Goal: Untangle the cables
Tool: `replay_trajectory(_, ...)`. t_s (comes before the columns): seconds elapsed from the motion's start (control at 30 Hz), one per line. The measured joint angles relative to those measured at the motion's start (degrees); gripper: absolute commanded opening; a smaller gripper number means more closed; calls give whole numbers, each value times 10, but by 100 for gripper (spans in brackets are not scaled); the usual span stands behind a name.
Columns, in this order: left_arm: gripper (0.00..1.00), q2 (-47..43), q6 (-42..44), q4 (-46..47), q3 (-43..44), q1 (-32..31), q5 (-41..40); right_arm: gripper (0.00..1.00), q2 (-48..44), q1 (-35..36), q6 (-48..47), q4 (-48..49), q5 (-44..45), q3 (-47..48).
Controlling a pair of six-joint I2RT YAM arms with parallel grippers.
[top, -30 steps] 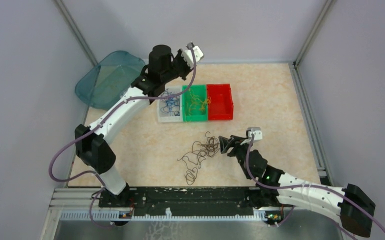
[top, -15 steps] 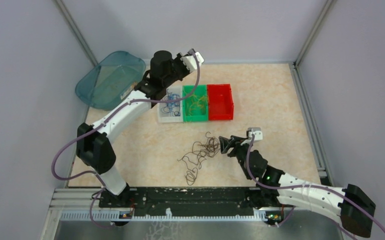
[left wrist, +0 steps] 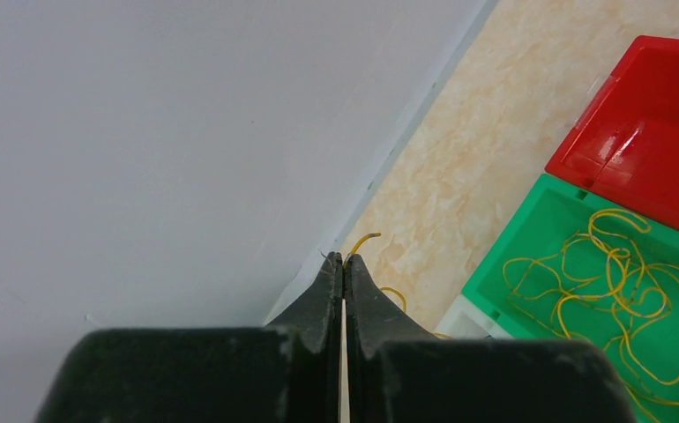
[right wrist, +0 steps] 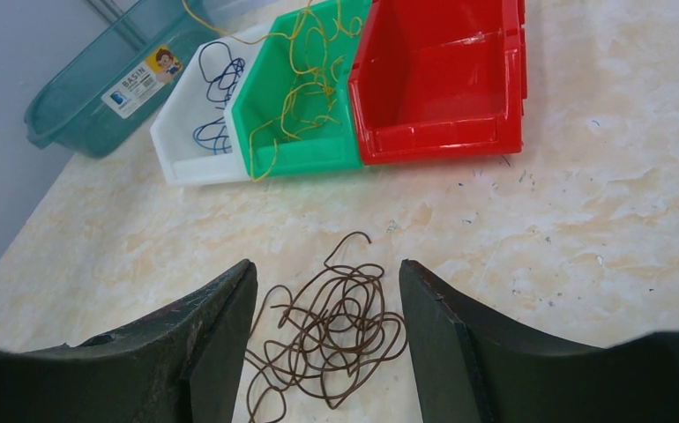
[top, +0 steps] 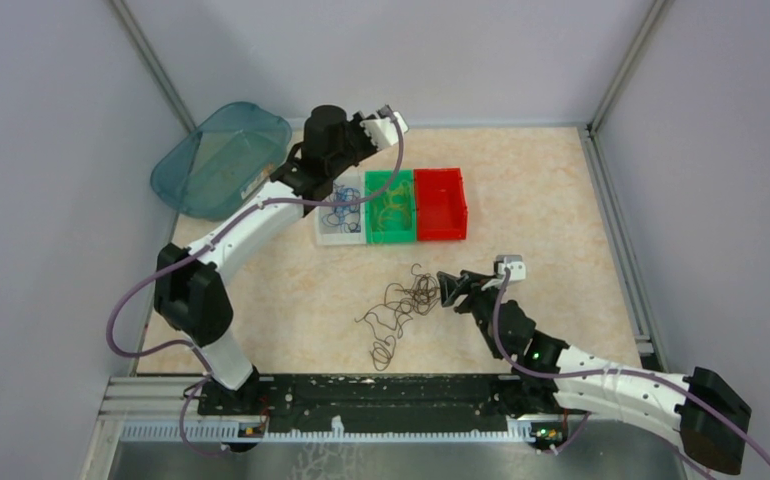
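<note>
So on the table (top: 551,200), only the left arm (top: 251,215) has moved in the last second. Its wrist has tipped over and dropped a little above the bins, next to the teal basin (top: 216,160). The right arm (top: 581,365) hasn't budged.

The three bins sit side by side at the back. The white bin (top: 341,240) has the blue cables (top: 339,210), and the green bin (top: 391,239) has the yellow cables (top: 393,205). The red bin (top: 441,205) looks bare. The yellow bunch now lies flatter in the green bin than it did a second ago, so I'd guess that batch is basically delivered.

The left pincer (left wrist: 344,260) is still clenched tight, with one yellow strand (left wrist: 364,236) poking out at its tips. It looks pinched there, so that strand isn't let go yet.

The right pincer (right wrist: 325,264) is released, with its jaws spread just beside the brown tangle (right wrist: 327,330). That tangle is still on the table in front of the bins, and my guess is it's next and headed for the red bin.
</note>
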Motion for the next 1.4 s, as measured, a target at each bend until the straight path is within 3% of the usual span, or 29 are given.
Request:
replay_trajectory(0.43,0,11,17,-10,-5,-41,-10,61,13,0,1,9,-2,0)
replay_trajectory(0.8,0,125,-7,-7,-5,-61,18,61,-48,0,0,-32,9,0)
replay_trajectory(1.2,1,187,-18,14,-5,-58,47,61,-74,-7,0,-70,17,0)
replay_trajectory(1.3,6,192,-18,10,-5,-57,53,61,-74,-12,0,-75,17,0)
replay_trajectory(1.4,22,195,-19,4,-2,-53,57,61,-74,-15,1,-79,17,0)
